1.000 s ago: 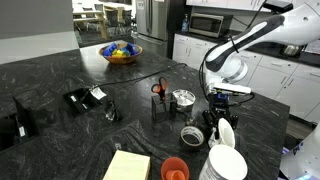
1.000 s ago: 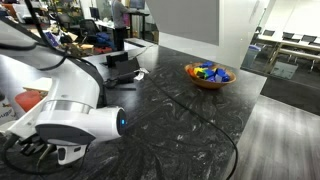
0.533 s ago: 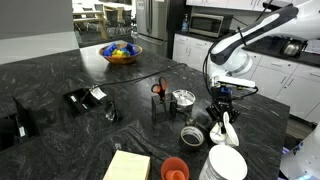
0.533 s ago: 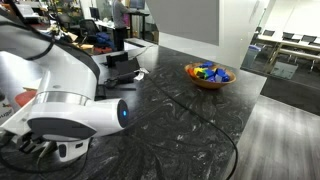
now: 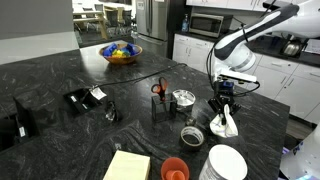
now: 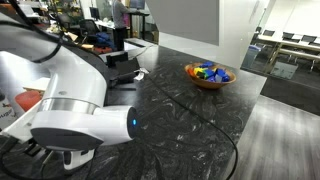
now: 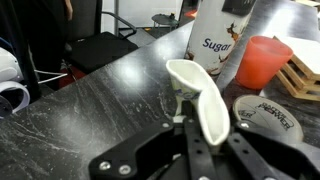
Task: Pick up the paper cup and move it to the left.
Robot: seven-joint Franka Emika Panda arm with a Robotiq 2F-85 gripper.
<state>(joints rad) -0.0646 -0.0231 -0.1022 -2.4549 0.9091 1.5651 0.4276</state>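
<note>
**Exterior view, arm side.**
- Gripper [image 5: 222, 110]: points down from the arm [image 5: 240, 45], closed onto the paper cup [image 5: 226, 124].
- Paper cup: hangs at 6 o'clock of the gripper and looks to be just clear of the dark counter [image 5: 60, 75]. It is probably carried so it can pass over the clutter below.
- White container [image 5: 228, 163]: at 6 o'clock of the cup, near it.
- Orange-red cup [image 5: 175, 169]: at 7 o'clock of the cup.
- Roll of tape [image 5: 192, 134]: at 8 o'clock of the cup, just beside it. Any sideways travel at low height would likely meet it.

**Exterior view, behind the arm.**
- The arm housing fills the 9 o'clock half and hides both gripper and cup.
- Wooden bowl [image 6: 208, 73]: at 2 o'clock of centre, well apart from the work.

**Wrist view.**
- Gripper [image 7: 186, 120]: jaws nearly together, both fingers outside the cup wall.
- Paper cup [image 7: 203, 98]: pinched across the body and squashed to a long oval, its mouth turned toward the camera. This is a grip around the body rather than one on the wall, so I judge it firm but liable to crease the cup.
- White container, lettered "Sugar" [image 7: 222, 40]: at 1 o'clock of the cup.
- Orange-red cup [image 7: 265, 62]: at 2 o'clock.
- Roll of tape [image 7: 268, 118]: at 4 o'clock.
</note>
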